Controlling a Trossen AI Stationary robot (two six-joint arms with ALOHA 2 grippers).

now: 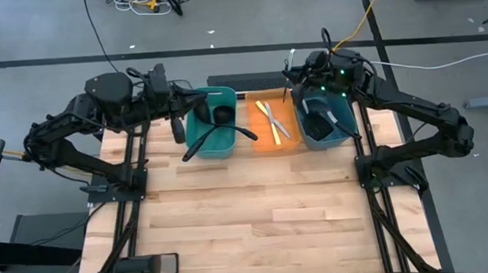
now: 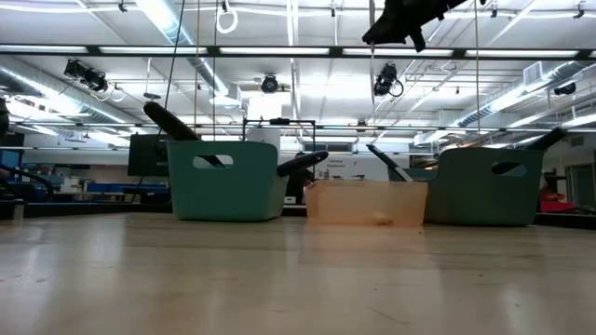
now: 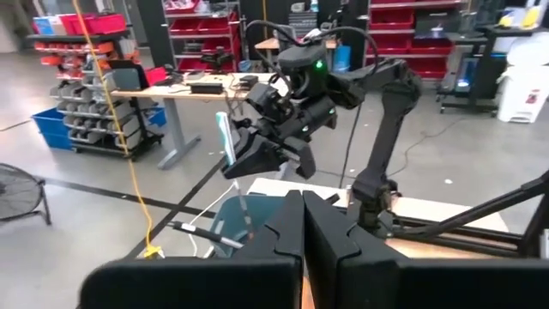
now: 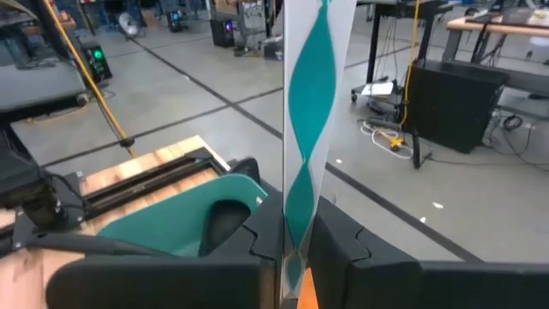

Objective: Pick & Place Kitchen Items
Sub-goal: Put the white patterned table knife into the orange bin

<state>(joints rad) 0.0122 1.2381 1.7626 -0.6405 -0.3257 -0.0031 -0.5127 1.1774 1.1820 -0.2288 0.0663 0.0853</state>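
My right gripper (image 1: pixel 293 80) hangs high above the far end of the orange tray (image 1: pixel 275 143), shut on a slim knife (image 4: pixel 307 112) with a teal-and-white wavy pattern. The knife (image 3: pixel 225 137) also shows in the left wrist view. Two pale-handled knives (image 1: pixel 270 119) lie in the tray. Black ladles (image 1: pixel 223 115) rest in the left teal bin (image 1: pixel 213 149), their handles leaning over its rim. Black utensils (image 1: pixel 327 118) lie in the right teal bin (image 1: pixel 324 141). My left gripper (image 3: pixel 302 210) is shut on nothing, high by the left bin's far left corner, pointing toward the right arm. My right gripper pinches the knife partway along (image 4: pixel 296 233) between its two fingers. The knife runs on past the fingertips, along the fingers. It stands nearly upright in the gripper (image 3: pixel 257 159), lifted clear of the tray and both bins. The fingers hide which part of the knife they hold.
Both bins and the tray stand in a row at the table's far edge. A black handle (image 1: pixel 177 128) sticks out over the left bin's left rim. The wooden tabletop (image 1: pixel 249 213) stretches from the row toward the near edge. Cables lie on the floor beyond the table.
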